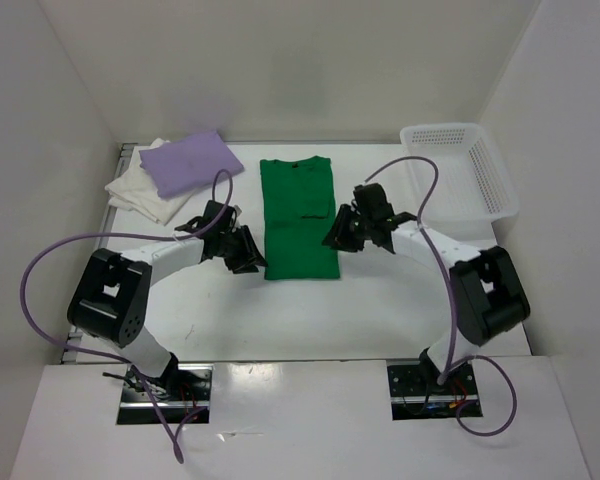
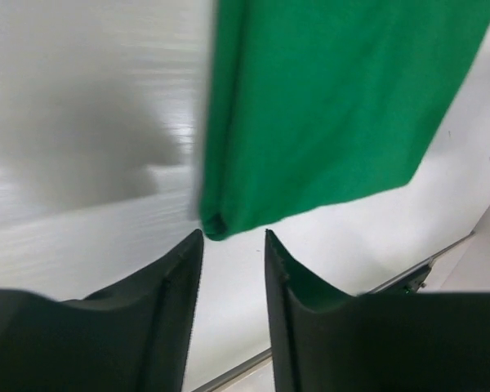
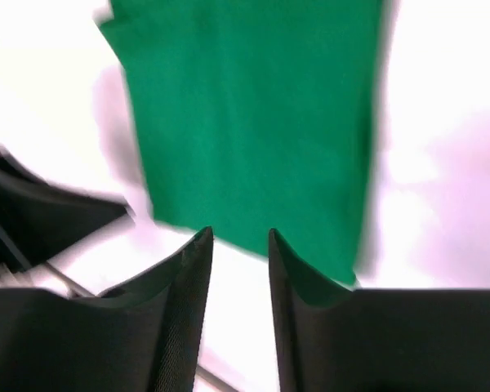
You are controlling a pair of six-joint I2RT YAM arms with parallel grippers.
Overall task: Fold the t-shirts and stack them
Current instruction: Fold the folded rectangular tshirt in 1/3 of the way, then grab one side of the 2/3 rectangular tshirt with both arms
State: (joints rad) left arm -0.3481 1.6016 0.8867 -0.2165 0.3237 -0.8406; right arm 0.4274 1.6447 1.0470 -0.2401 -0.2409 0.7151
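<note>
the green t-shirt point(image 1: 298, 215) lies folded lengthwise on the tabletop point(image 1: 280, 320). the left claw point(image 1: 242, 250) and right claw point(image 1: 338, 232) flank its near end, each narrowly parted, holding nothing. a shallow pinch may catch only the top layer, spilling the fold open.

The left arm point(image 1: 160, 256) is stretching from its base at the near edge of the desk point(image 1: 280, 320) toward the middle, its elbow jutting out to the left edge. Its claw point(image 1: 248, 250) point(image 2: 233, 237) is pointing inward, its fingers point(image 2: 175, 278) standing a narrow gap apart and gripping nothing. The right arm point(image 1: 442, 250) is mirroring it, its elbow sticking out toward the right edge. Its claw point(image 1: 338, 232) point(image 3: 239, 237) is facing the left one, its fingers point(image 3: 188, 269) likewise parted slightly and holding nothing.
</note>
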